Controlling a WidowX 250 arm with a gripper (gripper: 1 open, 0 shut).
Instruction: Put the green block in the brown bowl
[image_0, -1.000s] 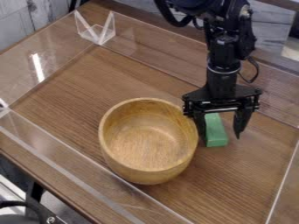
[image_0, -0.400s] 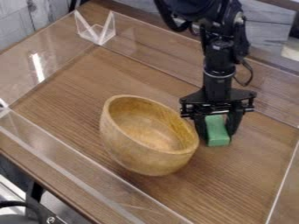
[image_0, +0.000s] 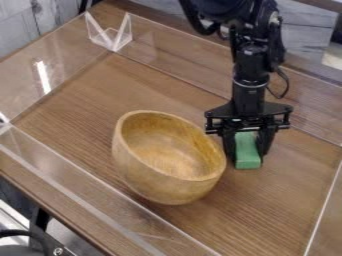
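The green block (image_0: 249, 151) lies on the wooden tabletop just right of the brown bowl (image_0: 163, 158). My gripper (image_0: 249, 141) points straight down over the block, with a black finger on each side of it, shut on it. The block's lower end shows below the fingertips and rests on or just above the table. The left finger stands close against the bowl's right rim. The bowl is empty and leans slightly, its right rim lower than its left.
Clear acrylic walls (image_0: 54, 170) fence the wooden table on the left, front and right. A small clear plastic stand (image_0: 110, 30) sits at the back left. Black cables (image_0: 20, 243) lie outside the front left corner.
The fingers have closed in on the green block. The gripper has settled a little lower. The bowl has tipped slightly, its right rim dropping.
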